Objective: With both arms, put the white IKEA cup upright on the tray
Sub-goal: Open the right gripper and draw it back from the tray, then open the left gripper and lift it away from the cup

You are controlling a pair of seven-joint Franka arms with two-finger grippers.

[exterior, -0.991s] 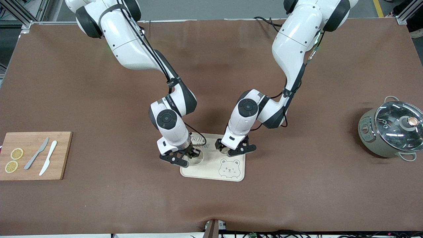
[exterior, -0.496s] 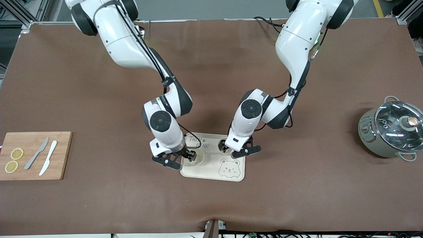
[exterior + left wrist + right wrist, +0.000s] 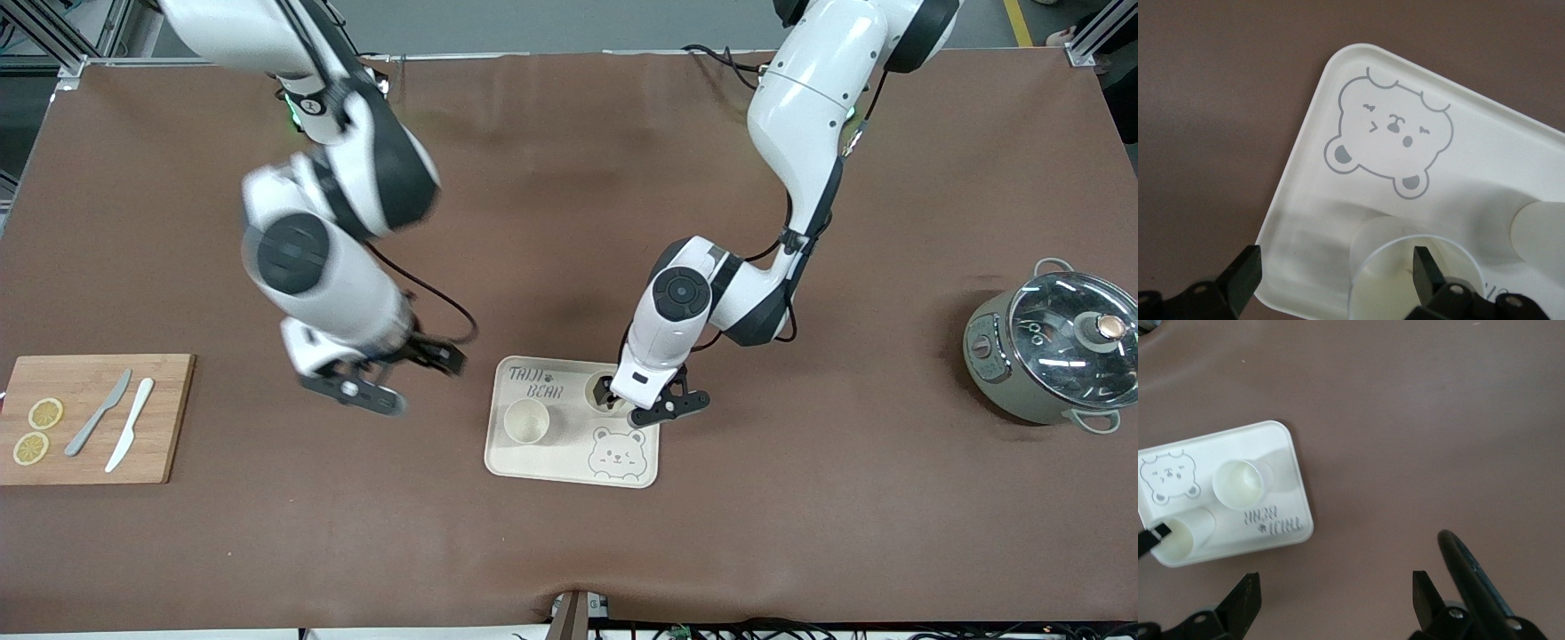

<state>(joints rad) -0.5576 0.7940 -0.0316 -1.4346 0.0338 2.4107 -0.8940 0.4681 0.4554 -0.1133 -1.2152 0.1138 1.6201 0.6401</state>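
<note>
Front view: two white cups (image 3: 525,420) stand upright on the tray (image 3: 636,476); both grippers' jaws are spread wide.

Counted on the table
Two cups (image 3: 525,420) (image 3: 601,391), one tray (image 3: 569,467), one cutting board (image 3: 169,418), two lemon slices (image 3: 45,413) (image 3: 30,448), two knives (image 3: 98,413) (image 3: 130,425), one pot (image 3: 1049,351).

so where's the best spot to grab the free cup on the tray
The cup stands upright and open-mouthed on the tray, so pinching its rim from straight above looks best, one finger inside. The right end effector, open over bare table, seems farther; the left end effector straddles the other cup.
</note>
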